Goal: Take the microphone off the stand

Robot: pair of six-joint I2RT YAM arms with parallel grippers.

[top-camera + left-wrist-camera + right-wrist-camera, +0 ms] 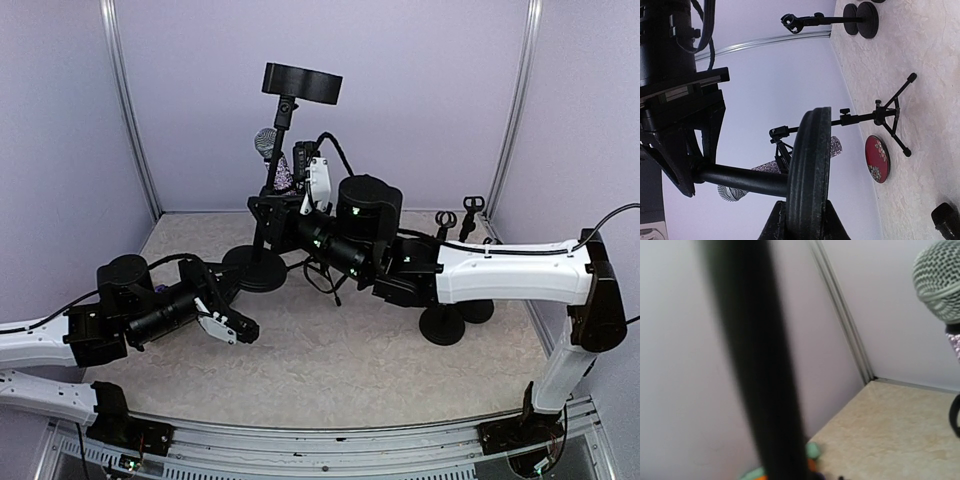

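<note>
The sparkly microphone (pixel 760 170), with its mesh head (pixel 265 143) (pixel 940 280), sits in the clip (pixel 778 134) of a small tripod stand (pixel 890 117) near the back wall. In front of it a round-base stand is held up in the air; its pole (pixel 272 190) (pixel 760 365) is blurred and very close in the right wrist view. My left gripper (pixel 232 292) (pixel 807 220) is shut on the rim of that round base (pixel 258 270) (pixel 810 165). My right gripper (pixel 272 212) is at the pole, below the microphone's head. Its fingers do not show in its own view.
A black disc (pixel 302 83) tops the pole. Three more round-base stands (pixel 450 320) with empty clips (pixel 458 215) stand at the right. A red flowered disc (pixel 876 158) lies by the back wall. Black cables (pixel 322 278) trail under the right arm. Green and orange things (pixel 812 452) lie in the left corner.
</note>
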